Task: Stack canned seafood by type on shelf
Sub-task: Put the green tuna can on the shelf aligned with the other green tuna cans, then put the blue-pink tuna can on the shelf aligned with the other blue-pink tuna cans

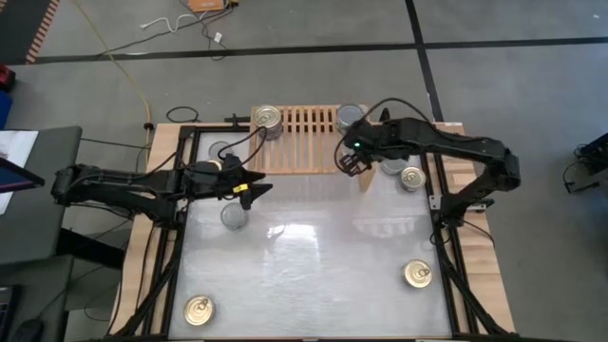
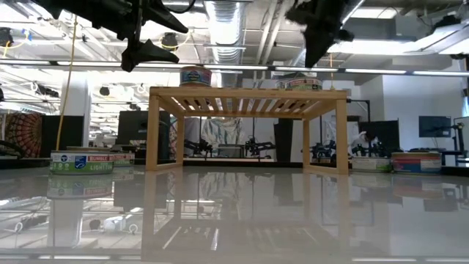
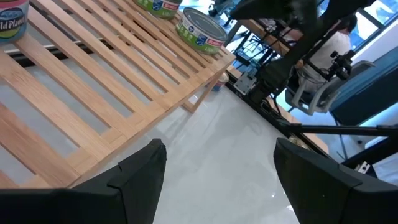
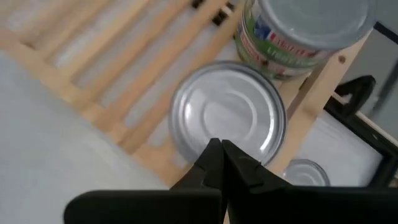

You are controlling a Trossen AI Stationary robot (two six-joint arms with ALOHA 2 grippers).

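Observation:
The light-wood shelf (image 1: pixel 299 141) stands at the table's far side. On its left end sits a gold-topped tin (image 1: pixel 269 119). On its right end stand two silver-topped tins, one with a green label (image 4: pixel 298 31) and one closer to the near edge (image 4: pixel 227 121). My right gripper (image 4: pixel 221 149) is shut and hovers just above that nearer tin, pointing steeply down. In the low view it (image 2: pixel 319 44) hangs clear above the shelf top. My left gripper (image 3: pixel 217 180) is open, empty, and raised in front of the shelf's left part (image 1: pixel 249 188).
Loose tins lie on the table: a silver one (image 1: pixel 234 217) below my left gripper, one (image 1: pixel 220 150) left of the shelf, gold ones at the right (image 1: pixel 411 178), near right (image 1: pixel 418 274) and near left (image 1: pixel 199 309). Bare tabletop (image 1: pixel 313 256) lies in the middle.

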